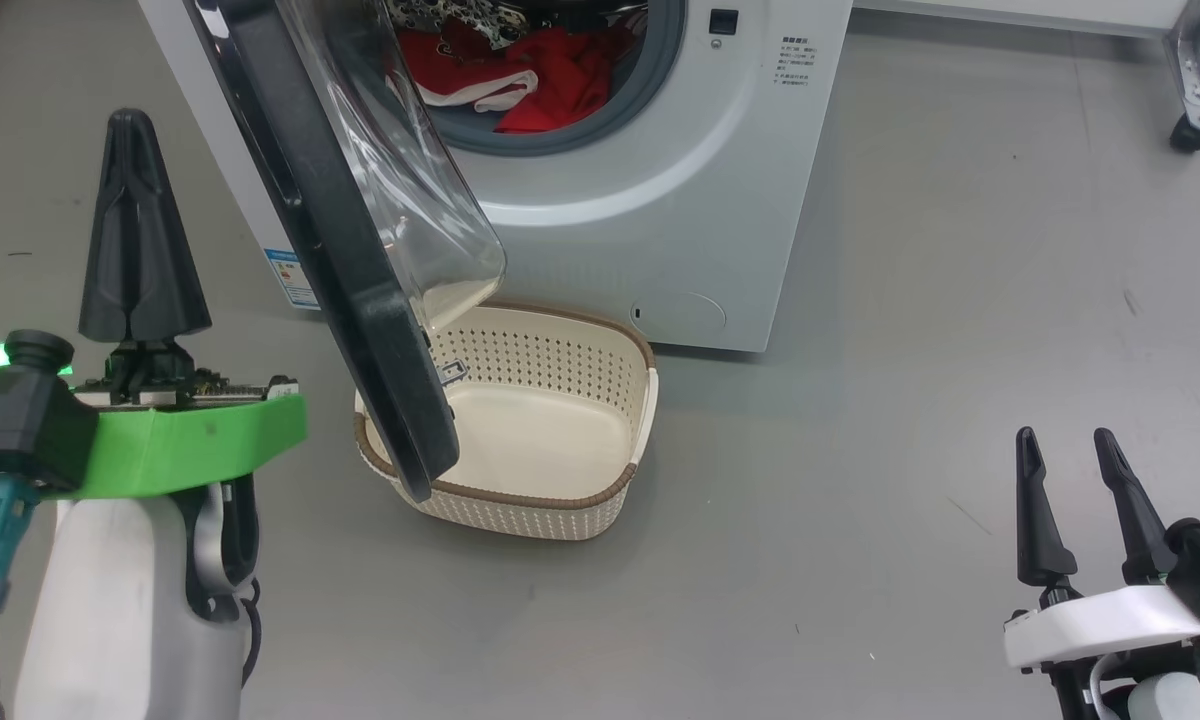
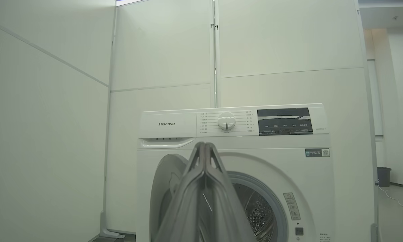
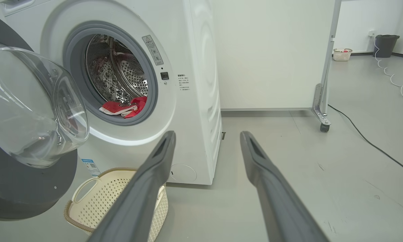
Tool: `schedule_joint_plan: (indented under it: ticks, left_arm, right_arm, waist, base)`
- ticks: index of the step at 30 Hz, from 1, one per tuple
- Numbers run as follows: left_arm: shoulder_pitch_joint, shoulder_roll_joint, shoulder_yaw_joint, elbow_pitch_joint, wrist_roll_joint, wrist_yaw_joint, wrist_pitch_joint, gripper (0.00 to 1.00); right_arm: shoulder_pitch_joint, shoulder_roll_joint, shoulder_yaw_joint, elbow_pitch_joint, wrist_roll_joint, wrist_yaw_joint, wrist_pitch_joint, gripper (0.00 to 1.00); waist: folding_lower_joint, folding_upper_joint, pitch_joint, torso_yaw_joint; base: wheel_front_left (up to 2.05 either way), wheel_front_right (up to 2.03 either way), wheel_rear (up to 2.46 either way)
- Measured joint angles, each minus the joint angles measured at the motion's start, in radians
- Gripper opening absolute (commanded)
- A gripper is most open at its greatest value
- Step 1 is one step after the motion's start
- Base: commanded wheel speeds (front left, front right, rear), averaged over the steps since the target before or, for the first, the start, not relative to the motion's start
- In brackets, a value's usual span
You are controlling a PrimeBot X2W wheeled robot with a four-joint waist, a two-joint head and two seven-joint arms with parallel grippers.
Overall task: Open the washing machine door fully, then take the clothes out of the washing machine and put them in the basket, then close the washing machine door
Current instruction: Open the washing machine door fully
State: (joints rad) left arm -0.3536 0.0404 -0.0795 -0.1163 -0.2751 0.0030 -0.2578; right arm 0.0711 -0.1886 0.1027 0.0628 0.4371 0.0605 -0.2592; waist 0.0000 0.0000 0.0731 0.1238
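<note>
The white washing machine (image 1: 660, 200) stands at the top of the head view. Its door (image 1: 340, 260), black-rimmed with a clear glass bowl, is swung out toward me and overlaps the left part of the basket (image 1: 610, 325). Red clothes (image 1: 550, 80) with white trim lie at the drum's mouth. The cream basket is empty on the floor in front of the machine. My left gripper (image 1: 132, 118) is shut with nothing in it, left of the door. My right gripper (image 1: 1065, 437) is open and empty at the lower right. The right wrist view shows the clothes (image 3: 124, 107), door (image 3: 30, 107) and basket (image 3: 94, 201).
A white partition on a wheeled frame (image 3: 324, 127) stands right of the machine. A black cable (image 3: 366, 141) runs across the grey floor. A dark bin (image 3: 386, 45) and a small pale basket (image 3: 342, 53) sit far back. White wall panels (image 2: 53, 134) rise behind and left of the machine.
</note>
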Motion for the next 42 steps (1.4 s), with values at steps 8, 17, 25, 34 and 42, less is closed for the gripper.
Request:
schedule_joint_plan:
  ticks: [8, 17, 25, 34, 42]
  left_arm:
    - [-0.049, 0.002, -0.042, -0.017, 0.026, -0.019, 0.0, 0.0]
    - [-0.048, 0.004, -0.106, 0.044, 0.035, -0.044, 0.001, 0.0]
    - [-0.02, 0.003, -0.159, 0.143, 0.032, -0.053, 0.052, 0.0]
    - [0.031, 0.001, -0.221, 0.256, -0.004, -0.061, 0.136, 0.0]
    - [0.05, 0.0, -0.228, 0.332, -0.023, -0.056, 0.152, 0.0]
  right_arm:
    - [0.0, 0.018, 0.007, 0.012, -0.002, 0.011, 0.0, 1.0]
    - [0.0, 0.024, 0.009, 0.017, -0.012, 0.018, 0.0, 1.0]
    - [0.0, 0.031, 0.006, 0.022, -0.018, 0.021, 0.0, 1.0]
    - [0.0, 0.039, -0.004, 0.024, -0.019, 0.027, 0.0, 1.0]
    - [-0.001, 0.046, -0.012, 0.024, -0.025, 0.031, 0.0, 1.0]
  waist:
    - [0.0, 0.0, -0.012, -0.012]
    - [0.0, 0.0, -0.023, -0.031]
    - [0.0, 0.0, -0.026, -0.048]
    - [0.0, 0.0, -0.014, -0.074]
    - [0.0, 0.0, -0.002, -0.096]
  base:
    - [0.0, 0.0, 0.0]
    - [0.0, 0.0, 0.0]
    - [0.0, 0.0, 0.0]
    - [0.0, 0.0, 0.0]
    - [0.0, 0.0, 0.0]
